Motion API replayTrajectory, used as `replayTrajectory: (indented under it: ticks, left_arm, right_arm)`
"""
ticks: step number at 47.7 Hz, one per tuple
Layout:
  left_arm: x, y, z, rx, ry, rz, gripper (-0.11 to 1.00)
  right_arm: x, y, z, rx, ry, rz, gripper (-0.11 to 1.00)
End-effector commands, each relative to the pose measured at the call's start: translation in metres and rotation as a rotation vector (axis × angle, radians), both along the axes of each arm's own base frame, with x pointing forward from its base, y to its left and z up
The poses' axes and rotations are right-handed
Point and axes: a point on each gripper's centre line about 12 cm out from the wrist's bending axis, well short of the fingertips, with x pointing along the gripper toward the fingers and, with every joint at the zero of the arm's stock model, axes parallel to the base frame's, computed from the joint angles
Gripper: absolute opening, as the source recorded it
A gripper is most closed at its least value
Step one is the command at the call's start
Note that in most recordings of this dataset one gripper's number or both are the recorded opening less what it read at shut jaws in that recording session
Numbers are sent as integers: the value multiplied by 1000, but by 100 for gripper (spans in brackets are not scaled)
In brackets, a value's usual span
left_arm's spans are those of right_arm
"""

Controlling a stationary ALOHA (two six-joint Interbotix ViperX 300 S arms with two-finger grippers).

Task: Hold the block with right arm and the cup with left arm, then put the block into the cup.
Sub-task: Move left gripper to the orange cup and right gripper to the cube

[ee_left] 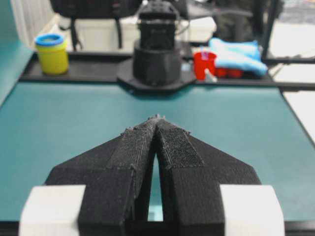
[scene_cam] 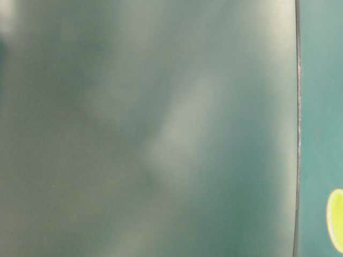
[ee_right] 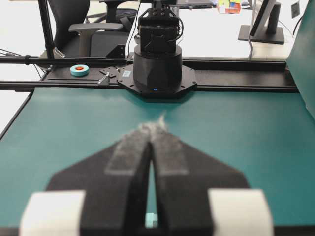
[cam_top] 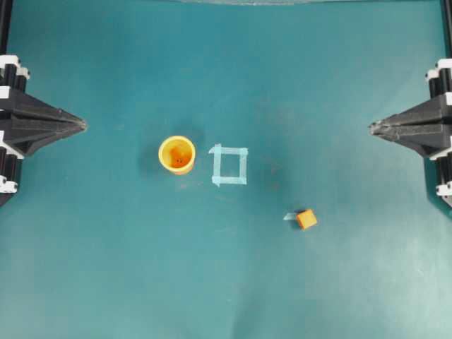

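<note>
The yellow-orange cup stands upright on the teal table, left of centre. The tiny orange block lies right of centre, nearer the front edge. My left gripper rests at the left edge, far from the cup, shut with its tips touching and nothing between them. My right gripper sits at the right edge, well behind the block, shut and empty too. Neither wrist view shows the cup or block. In the table-level view only a yellow sliver of the cup appears at the right edge.
A pale blue tape square outline lies just right of the cup, and a pale tape scrap touches the block's left side. The opposite arm's base stands at the table's far end in each wrist view. The table-level view is mostly blurred.
</note>
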Motion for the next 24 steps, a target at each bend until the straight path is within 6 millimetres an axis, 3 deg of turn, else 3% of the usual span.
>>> replayTrajectory:
  ticks: [1,7,17,24]
  left_arm:
    - [3,0,-5,-8,60,-1,-1]
    - [3,0,-15,-20,152,-1,18]
    - [2,0,-23,-29,222,1,26]
    - [3,0,-28,-31,258,3,48]
  right_arm:
    - [2,0,11,18,-23,-1,0]
    - [8,0,15,32,35,0,0]
    - [20,-1,9,93,219,-5,1]
    - [29,-1,2,171,322,-16,6]
